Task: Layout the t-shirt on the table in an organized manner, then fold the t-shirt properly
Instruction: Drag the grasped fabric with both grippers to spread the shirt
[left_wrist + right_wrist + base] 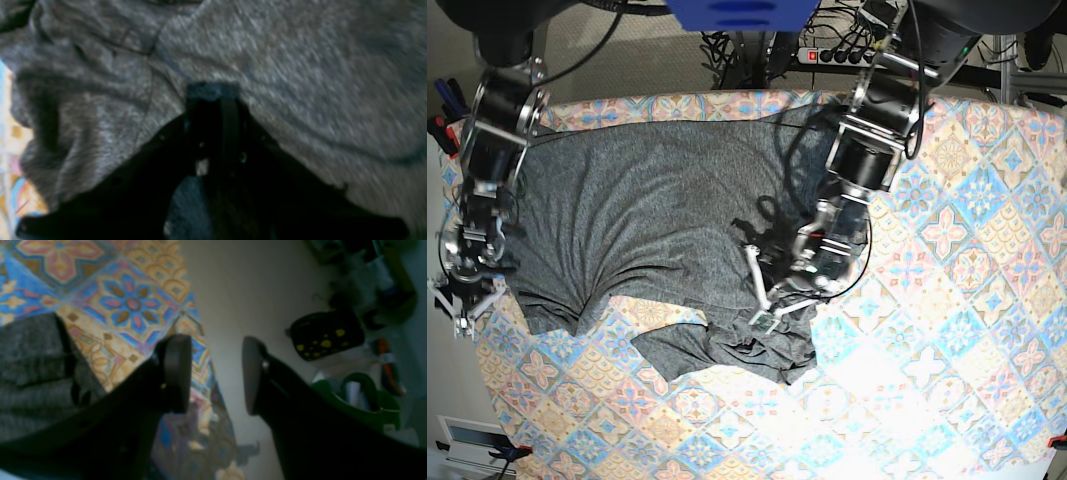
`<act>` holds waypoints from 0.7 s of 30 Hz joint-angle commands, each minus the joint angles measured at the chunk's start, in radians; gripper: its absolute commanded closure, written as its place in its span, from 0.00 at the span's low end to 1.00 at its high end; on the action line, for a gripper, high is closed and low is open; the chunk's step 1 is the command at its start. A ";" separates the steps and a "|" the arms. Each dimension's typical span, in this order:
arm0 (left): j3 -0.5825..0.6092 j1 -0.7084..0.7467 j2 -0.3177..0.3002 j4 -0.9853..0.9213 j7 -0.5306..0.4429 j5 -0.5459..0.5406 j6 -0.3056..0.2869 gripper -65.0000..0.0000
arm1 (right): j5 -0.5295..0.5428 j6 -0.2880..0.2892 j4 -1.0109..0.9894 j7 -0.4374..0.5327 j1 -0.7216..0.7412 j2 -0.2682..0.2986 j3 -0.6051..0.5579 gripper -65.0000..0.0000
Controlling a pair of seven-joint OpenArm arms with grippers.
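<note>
Clutter (pixel 350 340) litters the floor by the table (pixel 947 330); left gripper (pixel 213 91) clenches the t-shirt (pixel 647 220); right gripper (pixel 217 373) gapes, empty.

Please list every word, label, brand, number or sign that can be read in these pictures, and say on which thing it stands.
There are none to read.
The t-shirt is plain, with no print.
The table cloth shows only patterns.
The objects on the floor are too blurred to tell.
</note>
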 commanded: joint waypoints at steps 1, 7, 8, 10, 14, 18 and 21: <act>0.002 0.012 0.013 -0.010 0.082 0.074 0.024 0.85 | 0.005 0.003 0.081 -0.012 -0.002 0.011 0.030 0.63; -0.001 0.125 0.024 0.418 0.147 0.091 -0.082 0.85 | 0.008 0.009 0.408 -0.235 -0.171 0.008 0.069 0.63; -0.001 0.141 0.024 0.492 0.162 0.091 -0.107 0.85 | 0.010 0.009 0.446 -0.262 -0.199 -0.001 0.069 0.63; -0.001 0.162 0.024 0.590 0.194 0.091 -0.136 0.85 | 0.010 0.011 0.494 -0.302 -0.236 -0.029 0.073 0.63; -0.001 0.204 0.024 0.728 0.254 0.092 -0.165 0.85 | 0.011 0.116 0.564 -0.386 -0.292 -0.062 0.083 0.63; 0.002 0.242 -0.012 0.805 0.289 0.089 -0.166 0.85 | 0.005 0.210 0.626 -0.428 -0.322 -0.121 0.185 0.63; 0.002 0.280 -0.021 0.865 0.346 0.089 -0.168 0.85 | 0.005 0.284 0.684 -0.492 -0.357 -0.157 0.239 0.63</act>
